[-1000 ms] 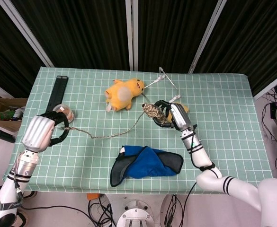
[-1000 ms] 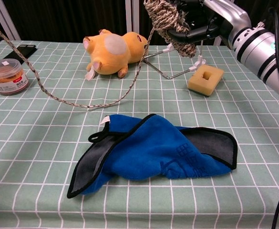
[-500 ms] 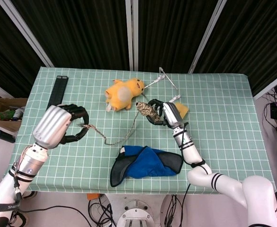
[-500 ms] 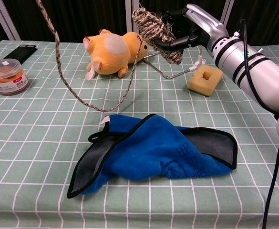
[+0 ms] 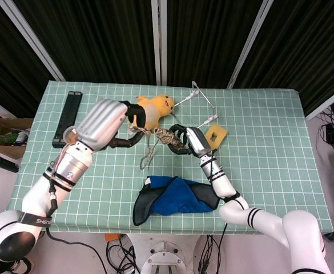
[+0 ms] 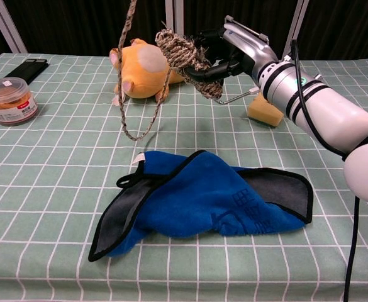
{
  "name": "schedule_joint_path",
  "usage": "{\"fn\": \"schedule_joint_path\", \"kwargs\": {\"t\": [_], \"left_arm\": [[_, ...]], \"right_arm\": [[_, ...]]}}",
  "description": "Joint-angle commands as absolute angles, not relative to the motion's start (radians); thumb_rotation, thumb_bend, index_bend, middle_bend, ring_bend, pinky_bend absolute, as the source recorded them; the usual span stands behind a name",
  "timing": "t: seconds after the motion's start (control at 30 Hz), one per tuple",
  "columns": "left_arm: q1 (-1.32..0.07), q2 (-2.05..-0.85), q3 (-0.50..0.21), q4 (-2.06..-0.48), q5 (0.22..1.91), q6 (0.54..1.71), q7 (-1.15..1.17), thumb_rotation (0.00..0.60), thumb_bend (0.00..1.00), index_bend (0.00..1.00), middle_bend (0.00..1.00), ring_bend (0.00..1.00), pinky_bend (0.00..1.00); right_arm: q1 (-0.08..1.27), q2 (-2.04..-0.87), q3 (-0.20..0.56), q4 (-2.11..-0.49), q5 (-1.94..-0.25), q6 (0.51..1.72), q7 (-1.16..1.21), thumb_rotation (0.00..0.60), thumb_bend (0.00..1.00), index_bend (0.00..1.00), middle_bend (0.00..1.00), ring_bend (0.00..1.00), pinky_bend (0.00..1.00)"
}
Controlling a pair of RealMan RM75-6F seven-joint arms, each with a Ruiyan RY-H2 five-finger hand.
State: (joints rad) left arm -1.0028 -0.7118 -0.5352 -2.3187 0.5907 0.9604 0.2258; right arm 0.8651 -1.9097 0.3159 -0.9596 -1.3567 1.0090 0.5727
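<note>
Raised above the worktop beside the plush toy, the right hand grips the rope bundle while the left hand pinches its loose strand, so it hangs in a loop

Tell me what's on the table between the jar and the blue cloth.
In the chest view, only bare checked tablecloth lies between the jar and the blue cloth; the hanging rope loop dangles just beyond that stretch.
</note>
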Motion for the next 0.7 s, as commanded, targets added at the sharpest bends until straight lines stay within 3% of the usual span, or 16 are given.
{"fn": "schedule_joint_path", "kwargs": {"t": [0.03,0.37,0.7], "left_arm": [[-1.22,-0.716,-0.591,-2.268,0.302,0.9,0.271,0.6,0.53,0.7,0.54,0.52,0.67],[-1.464,-0.766,-0.579,-2.189,0.057,0.986,0.4,0.6,0.53,0.7,0.55,0.53,0.67],[-1.466,-0.792,-0.52,-2.073,-0.036,1.015,0.433,0.6,0.53,0.7,0.55,0.53,0.67]], "right_arm": [[0.879,-1.922,0.319,-0.946,-1.361,1.005,0.575,0.6,0.69,0.78,0.6,0.56,0.72],[0.924,-1.966,0.331,-0.923,-1.36,0.971,0.615,0.6,0.69,0.78,0.6,0.56,0.72],[0.901,-1.921,0.245,-1.033,-1.471,1.033,0.677,0.6,0.69,0.78,0.6,0.56,0.72]]}}
